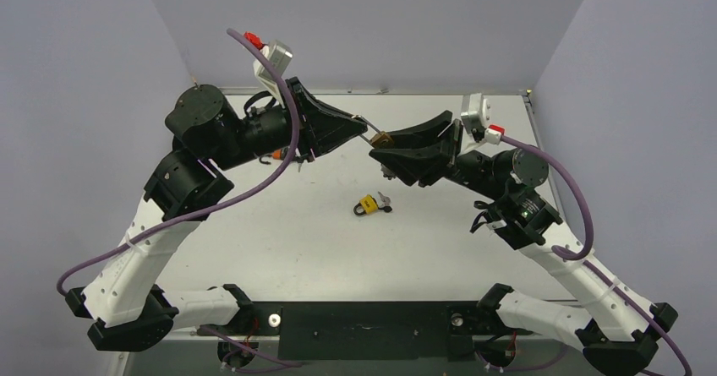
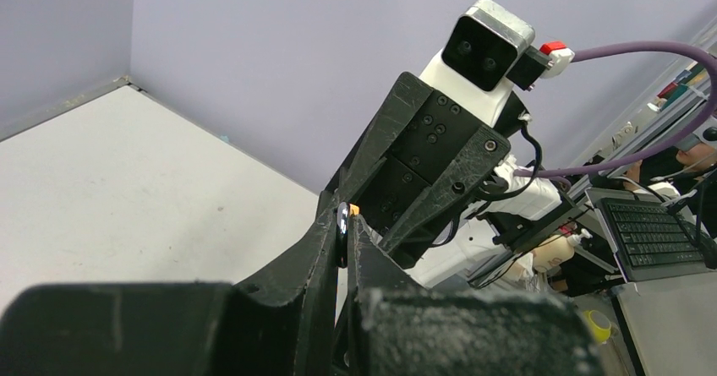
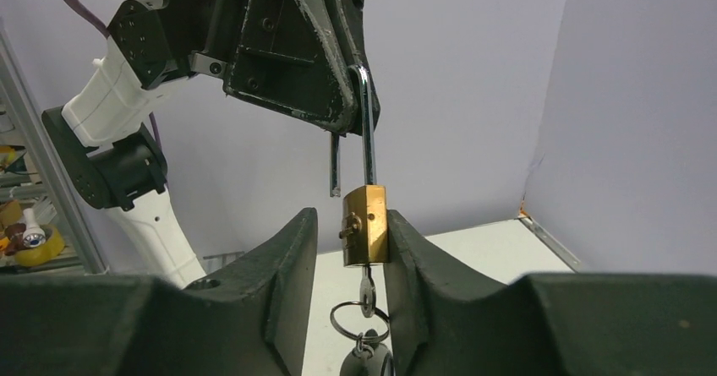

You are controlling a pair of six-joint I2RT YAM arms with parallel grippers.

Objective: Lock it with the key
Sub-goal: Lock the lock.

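Note:
A brass padlock hangs in the air with its shackle open, one leg out of the body. My left gripper is shut on the top of the shackle. In the left wrist view its fingertips pinch the shiny metal. A key sits in the bottom of the lock, with a key ring hanging below. My right gripper is open around the brass body. Its right finger touches the body and a gap shows on the left. The padlock also shows in the top view.
A second yellow padlock with a key lies on the white table near the middle, below the raised grippers. Lilac walls close in the back and both sides. A metal strip edges the table's far right.

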